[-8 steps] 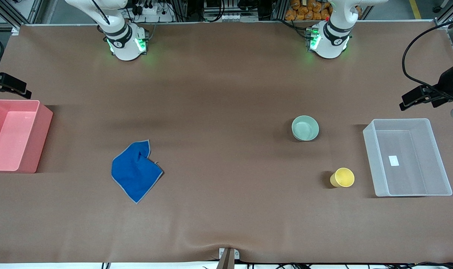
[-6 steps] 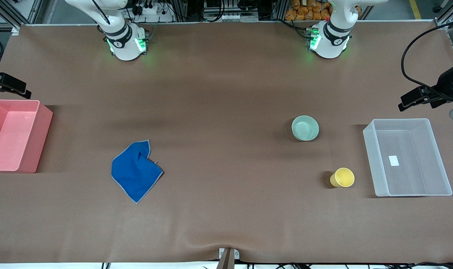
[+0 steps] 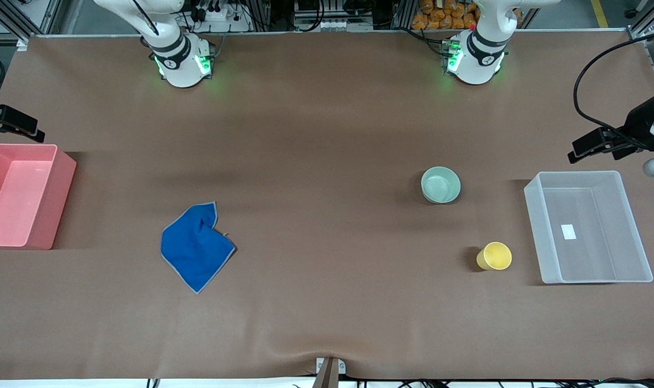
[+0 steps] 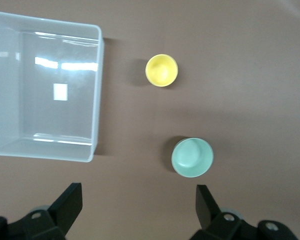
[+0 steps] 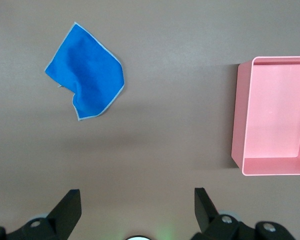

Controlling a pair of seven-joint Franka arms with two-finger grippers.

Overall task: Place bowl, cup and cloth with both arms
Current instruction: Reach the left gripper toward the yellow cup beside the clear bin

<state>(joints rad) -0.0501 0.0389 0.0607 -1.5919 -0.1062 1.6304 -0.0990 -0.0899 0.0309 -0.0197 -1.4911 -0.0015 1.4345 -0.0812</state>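
The mint-green bowl (image 3: 440,185) stands upright on the brown table toward the left arm's end, and it also shows in the left wrist view (image 4: 192,157). The yellow cup (image 3: 494,256) stands nearer the front camera, beside the clear bin, and also shows in the left wrist view (image 4: 161,70). The blue cloth (image 3: 196,247) lies crumpled toward the right arm's end, and also shows in the right wrist view (image 5: 85,70). My left gripper (image 3: 594,144) (image 4: 137,200) hangs open and empty, high over the table by the clear bin. My right gripper (image 3: 13,124) (image 5: 136,200) hangs open and empty, high above the pink bin.
A clear plastic bin (image 3: 531,196) (image 4: 96,90) stands empty at the left arm's end. A pink bin (image 3: 62,183) (image 5: 237,115) stands empty at the right arm's end. A metal bracket (image 3: 329,369) sits at the table's front edge.
The left gripper has drifted slightly toward the middle of the table. The right arm, bowl, cup and cloth have not visibly moved.
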